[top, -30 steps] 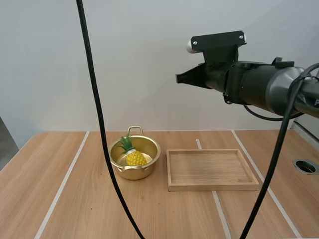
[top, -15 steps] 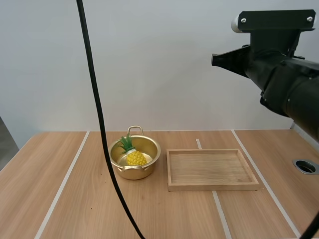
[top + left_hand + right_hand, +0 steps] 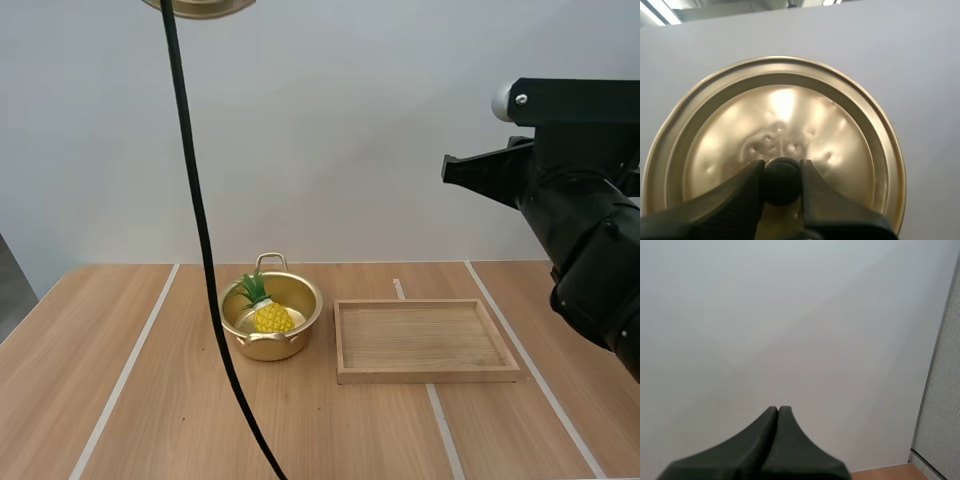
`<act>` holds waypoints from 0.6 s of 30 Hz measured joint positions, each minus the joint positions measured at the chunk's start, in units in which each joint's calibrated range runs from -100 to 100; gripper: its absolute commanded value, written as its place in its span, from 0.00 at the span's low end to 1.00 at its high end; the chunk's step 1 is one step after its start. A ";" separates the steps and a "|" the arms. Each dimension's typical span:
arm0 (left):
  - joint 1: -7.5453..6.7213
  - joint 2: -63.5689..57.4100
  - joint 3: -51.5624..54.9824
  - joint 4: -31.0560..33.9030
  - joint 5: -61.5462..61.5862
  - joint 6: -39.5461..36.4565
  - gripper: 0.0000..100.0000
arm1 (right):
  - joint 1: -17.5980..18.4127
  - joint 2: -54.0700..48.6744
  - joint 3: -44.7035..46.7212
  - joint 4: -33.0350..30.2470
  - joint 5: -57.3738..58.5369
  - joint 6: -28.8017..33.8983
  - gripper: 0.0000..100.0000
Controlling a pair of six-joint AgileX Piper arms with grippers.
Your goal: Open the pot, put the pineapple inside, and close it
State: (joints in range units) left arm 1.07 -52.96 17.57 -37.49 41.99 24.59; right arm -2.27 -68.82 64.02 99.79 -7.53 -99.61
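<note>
1. The shallow gold-coloured metal pot (image 3: 270, 318) stands open on the pale wooden table (image 3: 130, 400), just left of the rectangular wooden tray (image 3: 428, 375).
2. The small yellow toy pineapple with green leaves (image 3: 268, 315) lies inside the pot. By my judgement the loading step is done and only the closing is left.
3. The round gold metal lid (image 3: 790, 115) hangs from my left gripper (image 3: 782, 172), whose two black fingers pinch the lid's black knob (image 3: 782, 182) between their tips. In the high view the lid's rim is far above the table, a little left of the pot. Holding it by the centre knob probably lets it come down level onto the rim.
4. My right gripper (image 3: 777, 412) has its fingers pressed together on nothing and faces a blank wall. Its arm sits high at the right, well apart from the pot, most likely parked there to leave the lid's path free.
5. No brand, label or writing can be read on the pot, lid or tray.
</note>
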 measured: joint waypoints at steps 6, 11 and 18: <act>0.00 5.26 0.00 1.94 12.00 -0.69 0.00 | 0.00 -0.49 0.97 0.00 -2.50 0.00 0.00; 0.00 10.81 0.00 3.03 20.70 -1.01 0.00 | 0.00 -0.49 0.97 0.00 -3.42 0.00 0.00; 0.00 17.93 0.00 3.89 31.37 -1.11 0.00 | 0.00 -0.49 0.97 0.00 -3.42 0.00 0.00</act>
State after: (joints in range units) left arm 1.07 -35.02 17.57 -33.60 73.36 23.48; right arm -2.27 -69.31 65.00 99.79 -10.94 -99.61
